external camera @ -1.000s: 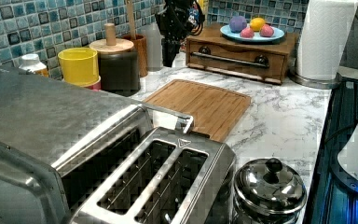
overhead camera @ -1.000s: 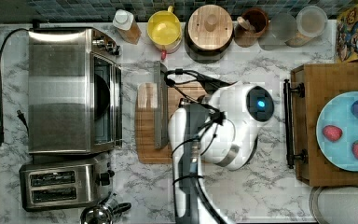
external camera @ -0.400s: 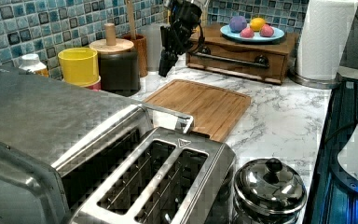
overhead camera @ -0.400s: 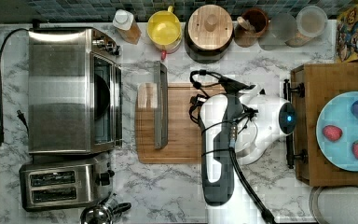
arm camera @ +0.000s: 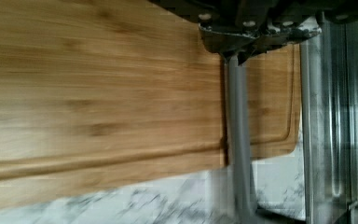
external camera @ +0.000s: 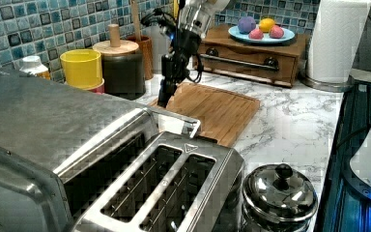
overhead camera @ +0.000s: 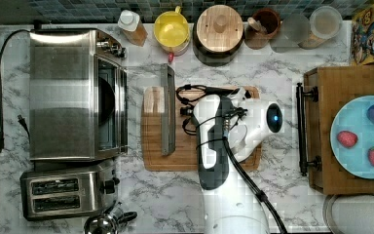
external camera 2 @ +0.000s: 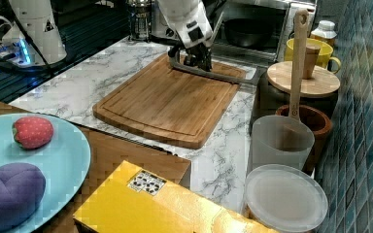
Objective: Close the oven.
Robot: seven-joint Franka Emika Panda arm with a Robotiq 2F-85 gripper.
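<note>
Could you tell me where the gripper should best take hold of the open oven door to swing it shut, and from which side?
Probably the long bar handle along the door's free edge, near its middle. The oven door lies folded down over the cutting board, so the gripper should come from above on the board side, hook under the bar and lift it up toward the oven.

A wooden cutting board [overhead camera: 175, 156] lies on the marble counter [overhead camera: 282, 195], a toaster [overhead camera: 63, 192] nearby.
</note>
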